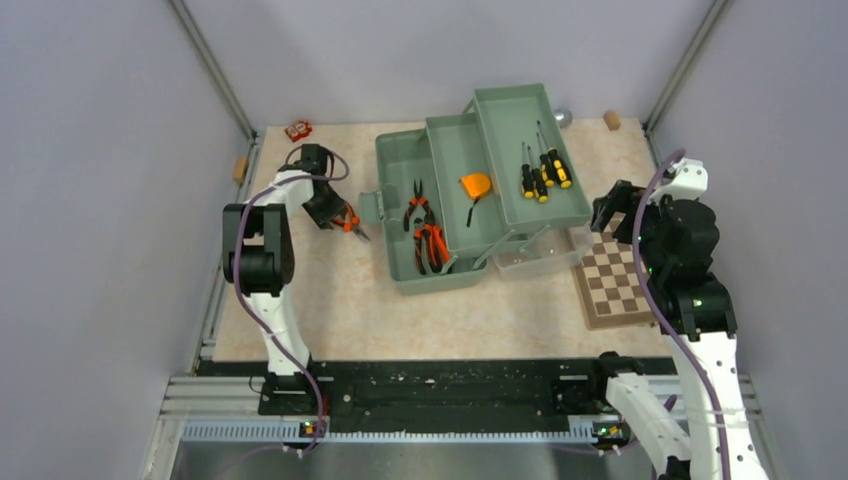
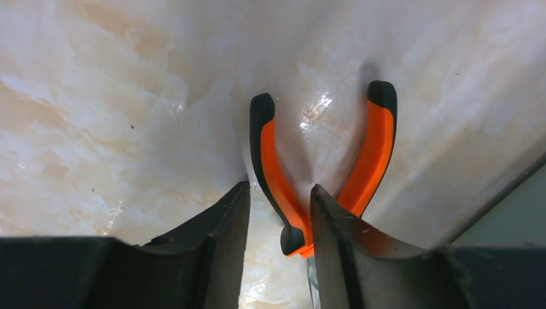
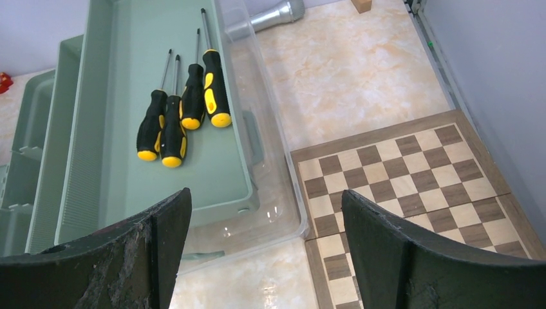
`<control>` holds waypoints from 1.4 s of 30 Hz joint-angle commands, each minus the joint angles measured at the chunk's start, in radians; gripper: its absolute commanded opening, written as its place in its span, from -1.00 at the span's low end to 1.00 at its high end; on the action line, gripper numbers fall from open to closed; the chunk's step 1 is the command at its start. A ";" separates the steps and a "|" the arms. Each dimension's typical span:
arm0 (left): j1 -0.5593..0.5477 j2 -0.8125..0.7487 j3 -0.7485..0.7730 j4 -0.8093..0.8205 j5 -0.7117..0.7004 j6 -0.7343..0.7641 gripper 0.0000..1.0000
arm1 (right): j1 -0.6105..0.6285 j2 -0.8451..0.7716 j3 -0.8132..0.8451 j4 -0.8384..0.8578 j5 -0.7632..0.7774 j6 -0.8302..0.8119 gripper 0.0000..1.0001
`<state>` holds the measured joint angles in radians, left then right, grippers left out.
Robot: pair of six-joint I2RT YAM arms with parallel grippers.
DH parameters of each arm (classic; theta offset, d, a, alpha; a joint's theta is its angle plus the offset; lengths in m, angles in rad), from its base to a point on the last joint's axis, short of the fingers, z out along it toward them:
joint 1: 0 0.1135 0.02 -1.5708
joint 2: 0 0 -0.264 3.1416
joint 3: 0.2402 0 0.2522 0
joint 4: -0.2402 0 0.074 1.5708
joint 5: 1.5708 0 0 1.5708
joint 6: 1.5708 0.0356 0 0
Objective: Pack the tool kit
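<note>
Left claw (image 2: 280,193) straddles the orange-handled pliers (image 2: 270,164) near their pivot, handles fanning out ahead. One finger (image 2: 335,225) touches them, the other shows a gap, so I cannot tell if it's clamped. The open toolbox (image 1: 400,165) sits just to that claw's right. Right claw (image 3: 267,257) gapes wide, screwdrivers (image 3: 183,109) ahead-left in the tray, chessboard (image 3: 412,180) ahead-right.

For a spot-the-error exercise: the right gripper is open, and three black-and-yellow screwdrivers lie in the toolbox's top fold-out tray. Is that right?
Not quite. There are four screwdrivers, not three, as the right wrist view shows. They do lie in the top fold-out tray of the toolbox, and the right gripper is open.
</note>
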<state>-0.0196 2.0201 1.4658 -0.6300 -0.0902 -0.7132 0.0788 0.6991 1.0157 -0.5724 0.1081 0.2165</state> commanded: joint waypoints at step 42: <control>-0.350 -0.359 0.018 0.033 0.170 -0.262 -0.95 | 0.009 -0.029 -0.032 0.064 -0.073 0.019 0.71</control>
<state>-0.3340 1.6238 1.4830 -0.7017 0.1120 -0.8845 0.0788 0.6903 0.9863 -0.5457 0.0463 0.2310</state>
